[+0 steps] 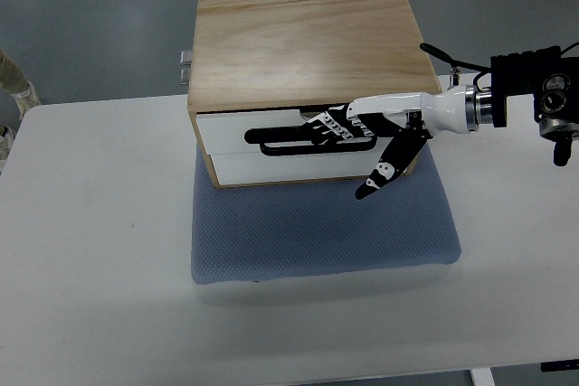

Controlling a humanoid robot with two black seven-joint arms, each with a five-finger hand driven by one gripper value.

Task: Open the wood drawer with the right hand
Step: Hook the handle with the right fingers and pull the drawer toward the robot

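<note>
Nearest us on the white desk [90,250] lay the blue mat [317,232], with the wood drawer box [308,42] sitting on its far half. We saw 2 white drawer fronts; the upper drawer [226,128] looked shut or barely cracked. The right robot hand [362,137] was at its black handle [271,144], fingers laid along the bar, thumb hanging down over the lower front. We couldn't tell if the fingers were actually hooked behind it. We'd curl them fully first, then pull straight toward us, slowly, so the box doesn't slide on the mat.
</note>
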